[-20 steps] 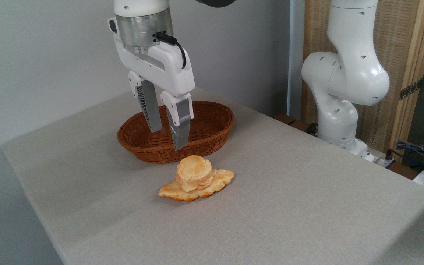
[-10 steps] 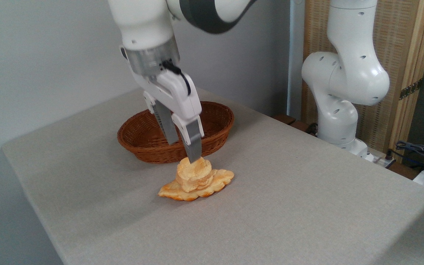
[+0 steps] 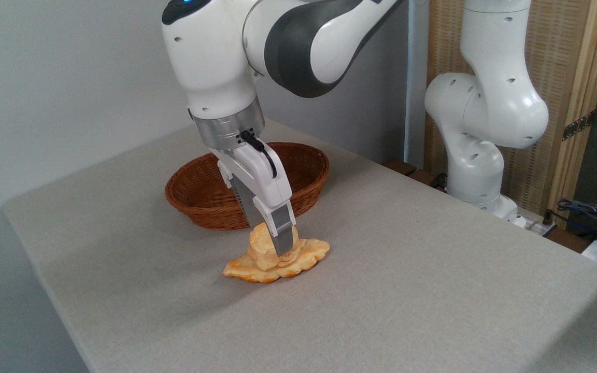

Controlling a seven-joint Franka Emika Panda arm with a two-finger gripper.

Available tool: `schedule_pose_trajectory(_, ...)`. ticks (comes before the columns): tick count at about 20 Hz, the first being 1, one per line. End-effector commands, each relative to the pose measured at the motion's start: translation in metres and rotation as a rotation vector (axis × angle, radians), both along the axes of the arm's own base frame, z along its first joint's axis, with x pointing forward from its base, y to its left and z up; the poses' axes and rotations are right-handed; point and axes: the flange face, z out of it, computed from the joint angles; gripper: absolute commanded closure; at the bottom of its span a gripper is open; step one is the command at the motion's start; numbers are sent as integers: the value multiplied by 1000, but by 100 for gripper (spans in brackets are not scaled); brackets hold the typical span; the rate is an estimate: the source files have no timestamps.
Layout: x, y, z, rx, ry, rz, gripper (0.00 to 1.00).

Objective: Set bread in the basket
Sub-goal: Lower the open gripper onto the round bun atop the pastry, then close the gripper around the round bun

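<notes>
Camera: bread point(image 3: 263, 247) atop flat bread point(image 3: 303, 255), just before basket point(image 3: 195, 191). Gripper point(image 3: 272, 243), a second ago above basket, now down around bread; jaws spread astride it, not yet pinching. Grasp is next.

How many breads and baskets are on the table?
Breads: 2, the small round bun sitting on the flat leaf-shaped bread
Baskets: 1, the brown wicker basket
Total: 3
</notes>
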Motion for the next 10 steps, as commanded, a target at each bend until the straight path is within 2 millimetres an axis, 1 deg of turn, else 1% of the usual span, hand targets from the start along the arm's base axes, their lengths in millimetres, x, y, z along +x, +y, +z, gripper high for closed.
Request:
schedule_pose_trajectory(1, -2, 0, 0, -31, -14, -5, 0)
schedule_pose_trajectory(5, -2, 0, 0, -50, -11, 8, 0)
schedule_pose_trajectory(7, -2, 8, 6, -64, -23, 27, 0)
schedule_pose_trajectory(9, -1, 24, 12, -66, -35, 55, 0)
schedule_pose_trajectory(10, -1, 25, 12, -66, -35, 59, 0)
